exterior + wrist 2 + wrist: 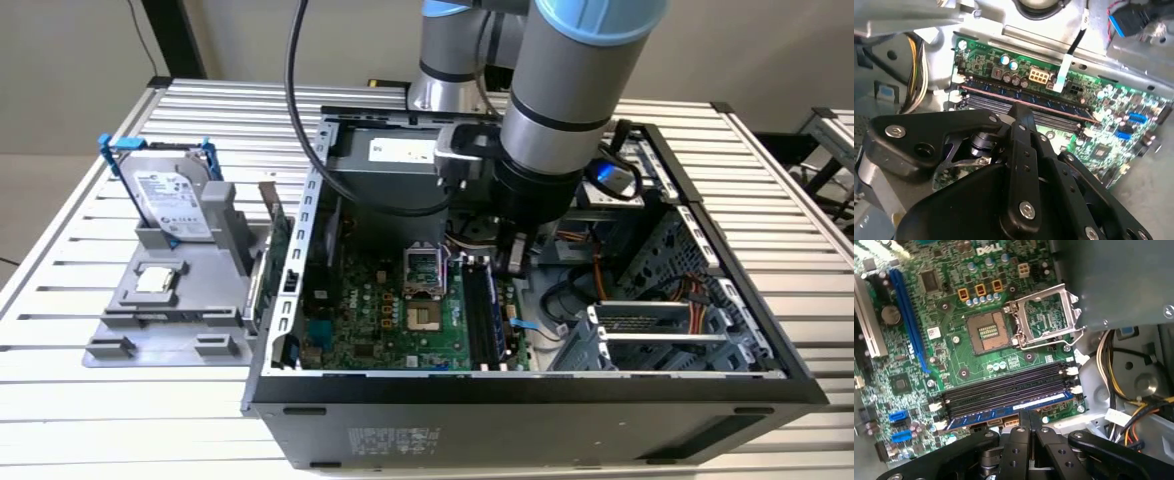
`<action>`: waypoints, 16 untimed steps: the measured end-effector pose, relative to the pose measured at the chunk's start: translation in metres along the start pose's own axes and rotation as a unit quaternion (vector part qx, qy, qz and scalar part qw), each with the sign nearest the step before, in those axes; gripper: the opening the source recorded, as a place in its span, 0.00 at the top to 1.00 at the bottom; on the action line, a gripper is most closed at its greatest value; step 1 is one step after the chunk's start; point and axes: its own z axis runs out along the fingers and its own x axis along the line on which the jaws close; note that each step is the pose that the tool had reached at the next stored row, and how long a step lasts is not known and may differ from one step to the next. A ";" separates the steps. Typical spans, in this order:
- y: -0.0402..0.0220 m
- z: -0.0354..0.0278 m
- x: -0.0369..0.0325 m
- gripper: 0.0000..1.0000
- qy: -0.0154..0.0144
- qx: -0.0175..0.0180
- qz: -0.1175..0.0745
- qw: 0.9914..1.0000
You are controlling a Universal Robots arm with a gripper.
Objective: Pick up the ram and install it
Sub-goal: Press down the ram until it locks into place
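The ram (483, 315) is a long thin stick standing on edge in the outermost memory slot of the motherboard, inside the open computer case (534, 395). The first wrist view shows its blue-labelled face (1004, 412), and the second wrist view shows its upper edge (1064, 109). My gripper (514, 262) hangs inside the case right over the stick. Its black fingers are shut, pressed together side by side (1030, 429), and nothing shows between them. The fingertips (1021, 107) sit at the stick's upper edge near its middle; whether they touch it I cannot tell.
Three empty black memory slots (1004, 387) lie beside the ram, then the open CPU socket (986, 332). Yellow and black cables (1114, 370) hang close by. Outside the case, a grey stand (174, 300) holds a blue-framed hard drive (174, 200) and a bracketed card (274, 240).
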 end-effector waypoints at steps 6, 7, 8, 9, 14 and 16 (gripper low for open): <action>0.0000 0.0002 0.0001 1.00 0.000 -0.001 -0.041 0.999; 0.0000 0.0002 0.0001 1.00 0.000 -0.001 -0.048 0.999; 0.0000 0.0002 0.0001 1.00 0.000 -0.001 -0.055 0.998; 0.0000 0.0003 0.0001 1.00 0.000 -0.002 -0.062 0.998; 0.0000 0.0006 0.0002 1.00 0.000 -0.003 -0.096 0.995; -0.0001 0.0007 0.0005 1.00 -0.001 -0.003 -0.106 0.994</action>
